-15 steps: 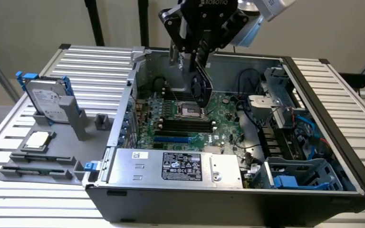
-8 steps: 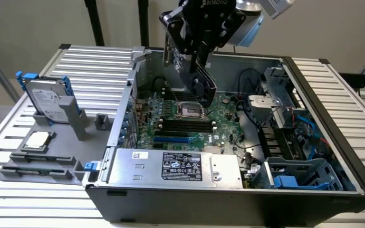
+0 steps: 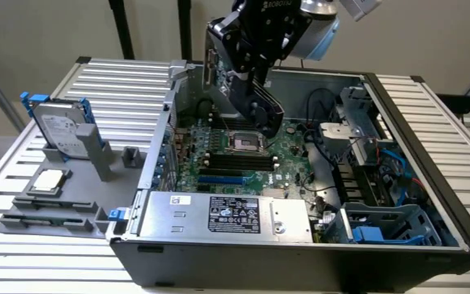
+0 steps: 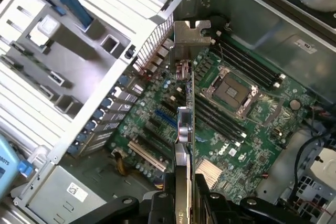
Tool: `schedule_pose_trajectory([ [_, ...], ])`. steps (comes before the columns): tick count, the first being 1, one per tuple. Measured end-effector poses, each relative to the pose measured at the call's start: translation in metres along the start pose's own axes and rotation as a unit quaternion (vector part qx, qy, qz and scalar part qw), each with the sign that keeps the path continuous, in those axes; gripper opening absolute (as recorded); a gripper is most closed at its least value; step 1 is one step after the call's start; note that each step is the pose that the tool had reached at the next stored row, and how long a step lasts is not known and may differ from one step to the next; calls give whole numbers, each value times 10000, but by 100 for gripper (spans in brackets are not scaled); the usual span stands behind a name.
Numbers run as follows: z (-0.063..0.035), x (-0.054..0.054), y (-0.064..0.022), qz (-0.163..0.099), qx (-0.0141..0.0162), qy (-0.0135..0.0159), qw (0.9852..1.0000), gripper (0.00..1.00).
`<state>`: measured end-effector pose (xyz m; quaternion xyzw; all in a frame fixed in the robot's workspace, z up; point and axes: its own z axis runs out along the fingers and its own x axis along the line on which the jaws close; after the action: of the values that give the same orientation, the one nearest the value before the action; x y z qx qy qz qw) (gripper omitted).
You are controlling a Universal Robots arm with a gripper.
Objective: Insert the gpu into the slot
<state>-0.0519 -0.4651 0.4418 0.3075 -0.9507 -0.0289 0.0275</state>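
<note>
The gpu (image 3: pixel 256 105), a thin black card, hangs tilted in the air above the green motherboard (image 3: pixel 288 160) inside the open computer case. My gripper (image 3: pixel 246 72) is shut on its upper edge. In the wrist view the gpu (image 4: pixel 185 129) appears edge-on as a narrow blade ending in a silver bracket (image 4: pixel 191 36), with my gripper (image 4: pixel 184 199) clamped on it. The slot (image 3: pixel 221 181) is a bright-blue strip on the board, near the power supply. The card is above the board and apart from the slot (image 4: pixel 165 118), which lies just beside the card's edge in the wrist view.
A silver labelled power-supply box (image 3: pixel 227 214) fills the case's near side. The square CPU socket (image 3: pixel 243 142) and black memory slots (image 3: pixel 239 160) lie under the card. Cables and blue drive bays (image 3: pixel 382 220) crowd the exterior view's right. A hard drive (image 3: pixel 59 131) stands on a grey fixture outside the case.
</note>
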Motion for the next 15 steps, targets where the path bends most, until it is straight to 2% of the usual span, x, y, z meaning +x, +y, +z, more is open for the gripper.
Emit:
schedule_pose_trajectory([
  [4,3,0,0,-362,19,4,9993,26],
  [7,6,0,0,-624,25,-16,9980,26],
  [11,13,0,0,-922,7,-82,9957,26],
  [15,20,0,0,-1188,-36,-168,9928,26],
])
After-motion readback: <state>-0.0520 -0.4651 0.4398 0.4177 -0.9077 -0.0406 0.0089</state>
